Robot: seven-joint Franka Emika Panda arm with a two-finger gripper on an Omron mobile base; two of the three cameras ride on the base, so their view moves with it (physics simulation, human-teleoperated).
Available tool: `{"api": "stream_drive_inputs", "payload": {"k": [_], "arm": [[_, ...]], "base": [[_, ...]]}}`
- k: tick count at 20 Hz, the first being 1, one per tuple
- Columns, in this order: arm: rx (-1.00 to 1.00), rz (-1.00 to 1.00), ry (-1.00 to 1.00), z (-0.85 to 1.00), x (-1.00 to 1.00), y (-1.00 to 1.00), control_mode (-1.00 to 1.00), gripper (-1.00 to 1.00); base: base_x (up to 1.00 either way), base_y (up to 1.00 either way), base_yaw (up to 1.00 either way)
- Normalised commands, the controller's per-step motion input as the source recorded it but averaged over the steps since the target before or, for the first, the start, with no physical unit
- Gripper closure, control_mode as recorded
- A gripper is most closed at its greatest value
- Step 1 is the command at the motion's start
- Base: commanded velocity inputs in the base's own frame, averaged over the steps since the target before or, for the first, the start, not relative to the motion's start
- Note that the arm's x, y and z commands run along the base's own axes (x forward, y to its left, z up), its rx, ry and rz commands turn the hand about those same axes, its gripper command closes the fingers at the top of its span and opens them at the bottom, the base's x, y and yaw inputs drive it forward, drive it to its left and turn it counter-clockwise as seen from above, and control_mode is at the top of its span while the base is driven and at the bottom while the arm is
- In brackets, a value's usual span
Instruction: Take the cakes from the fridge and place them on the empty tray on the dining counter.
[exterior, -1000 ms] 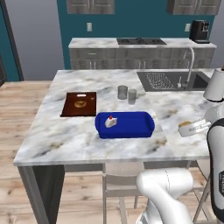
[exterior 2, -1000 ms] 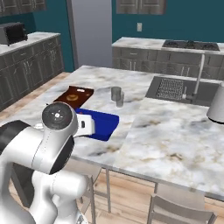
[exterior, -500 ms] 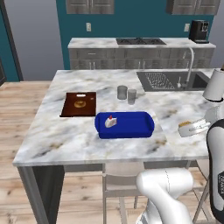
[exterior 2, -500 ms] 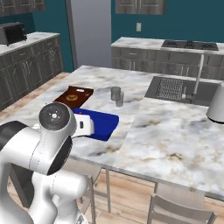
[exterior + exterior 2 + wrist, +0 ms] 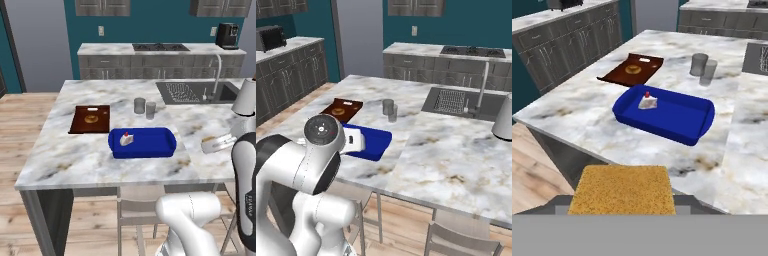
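A marble dining counter [image 5: 90, 155] holds a blue tray [image 5: 677, 120] with a white cherry-topped cake wedge [image 5: 647, 102] at its left end. Left of the tray sits a brown board [image 5: 90, 119] bearing a round pastry [image 5: 91, 118]; two grey cups [image 5: 144, 107] stand just behind the tray. The gripper [image 5: 622, 205] holds the flat tan square cake [image 5: 623, 190] between its jaws, in front of the counter edge. A sink [image 5: 192, 92] lies at the far right.

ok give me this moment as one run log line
hand: shut on tan cake | white cherry cake: in blue tray | tray: on dining counter
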Motion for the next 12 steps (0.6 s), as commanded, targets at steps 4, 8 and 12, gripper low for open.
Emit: {"api": "stream_drive_inputs", "payload": {"k": [4, 8, 12], "arm": [[0.00, 0.02, 0.00, 0.00, 0.62, 0.00, -1.00, 1.00], [0.00, 0.13, 0.00, -0.01, 0.59, 0.00, -1.00, 1.00], [0.00, 0.23, 0.00, -0.02, 0.50, -0.05, -1.00, 1.00]], "base": [[0.00, 0.00, 0.00], [0.00, 0.00, 0.00], [0.00, 0.00, 0.00]]}}
